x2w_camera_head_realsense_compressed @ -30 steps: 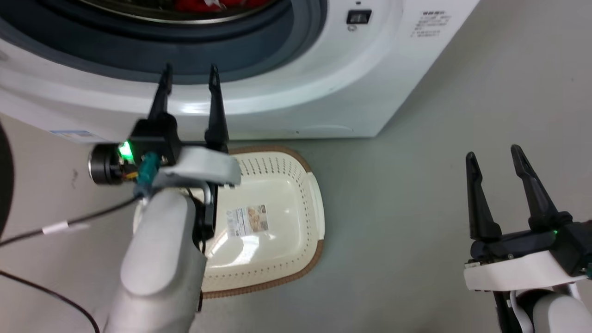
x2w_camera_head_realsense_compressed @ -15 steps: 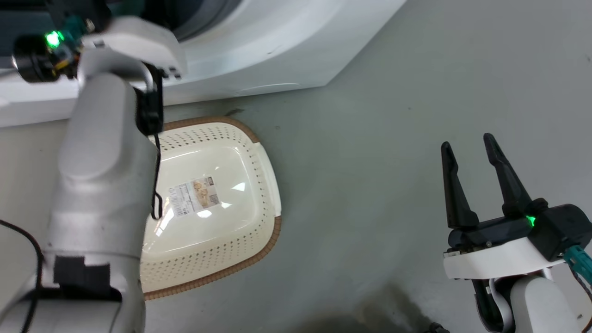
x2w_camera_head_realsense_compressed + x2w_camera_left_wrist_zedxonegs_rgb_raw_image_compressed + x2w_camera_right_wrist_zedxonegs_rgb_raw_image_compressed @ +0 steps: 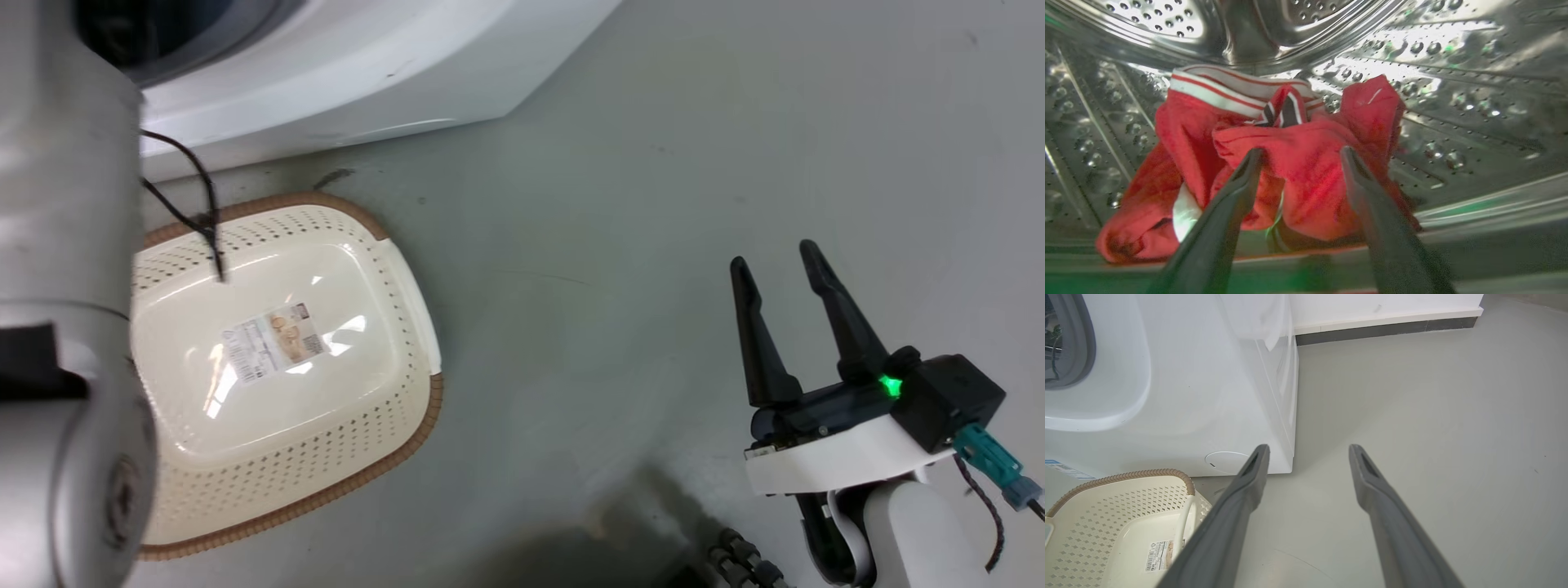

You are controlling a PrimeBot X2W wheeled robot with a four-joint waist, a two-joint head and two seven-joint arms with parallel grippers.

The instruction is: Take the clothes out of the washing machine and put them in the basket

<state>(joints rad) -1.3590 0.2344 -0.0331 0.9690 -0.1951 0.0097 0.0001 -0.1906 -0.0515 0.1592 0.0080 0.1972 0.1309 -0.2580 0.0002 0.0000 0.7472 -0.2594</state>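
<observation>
Clothes [image 3: 1310, 179] lie bunched inside the washing machine [image 3: 392, 73] drum. Left gripper [image 3: 1301, 150] spread wide, fingertips at the red heap, likely set to pinch. Basket [image 3: 412, 286] just before the machine, no clothes in it, ready for the drop. Right gripper [image 3: 774, 253] agape, idle, well off the machine's corner.

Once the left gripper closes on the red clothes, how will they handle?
Probably floppy: the clothes lie crumpled in folds, so they should drape. The open left gripper faces one fold; the rest may drag on the drum.
</observation>
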